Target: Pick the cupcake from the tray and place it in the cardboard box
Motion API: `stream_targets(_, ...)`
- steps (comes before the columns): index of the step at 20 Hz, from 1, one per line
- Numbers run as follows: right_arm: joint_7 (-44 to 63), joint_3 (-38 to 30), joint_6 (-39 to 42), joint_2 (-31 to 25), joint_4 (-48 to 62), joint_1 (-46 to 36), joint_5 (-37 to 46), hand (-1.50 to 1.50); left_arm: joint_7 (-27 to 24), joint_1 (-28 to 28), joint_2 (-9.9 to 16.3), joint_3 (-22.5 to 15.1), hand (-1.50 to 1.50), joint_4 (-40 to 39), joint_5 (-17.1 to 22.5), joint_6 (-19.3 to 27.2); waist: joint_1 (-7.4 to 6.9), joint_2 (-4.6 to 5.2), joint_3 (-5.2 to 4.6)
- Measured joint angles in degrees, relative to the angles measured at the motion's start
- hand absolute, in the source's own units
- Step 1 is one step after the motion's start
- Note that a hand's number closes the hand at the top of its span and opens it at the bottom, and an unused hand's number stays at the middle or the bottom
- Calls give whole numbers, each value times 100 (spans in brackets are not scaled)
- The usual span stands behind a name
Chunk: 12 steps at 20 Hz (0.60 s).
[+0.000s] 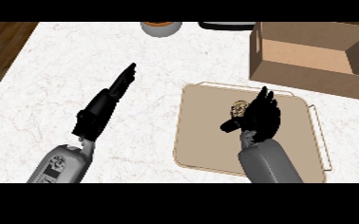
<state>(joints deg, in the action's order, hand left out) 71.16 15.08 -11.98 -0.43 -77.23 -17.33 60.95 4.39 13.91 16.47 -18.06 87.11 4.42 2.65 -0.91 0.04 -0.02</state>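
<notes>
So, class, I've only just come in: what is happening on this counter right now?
A robot is working over a beige tray on a white counter. Its right hand is over the tray, right beside the cupcake, fingers straight and not closed round it. The cupcake sits on the tray, so it is not yet lifted. The open cardboard box waits beyond the tray's far right corner. The left hand is open over the bare counter, holding nothing.
</notes>
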Motion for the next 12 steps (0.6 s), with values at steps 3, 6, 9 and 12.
stream_targets(3,0,31,-73,-6,143,-23,-135,-150,16,0,22,72,0,50,36,-48,-2,-4,-2)
stream_targets(6,-3,-43,-107,-11,276,-120,-239,-150,-72,-108,16,59,0,66,12,-99,6,-9,-6)
stream_targets(9,-1,5,-159,-15,375,-121,-324,-150,-182,-158,1,87,0,-46,-48,-101,20,-18,-13)
stream_targets(12,10,16,-217,-24,491,-134,-367,-150,-121,-119,-42,93,0,-15,-68,-102,23,-40,-24)
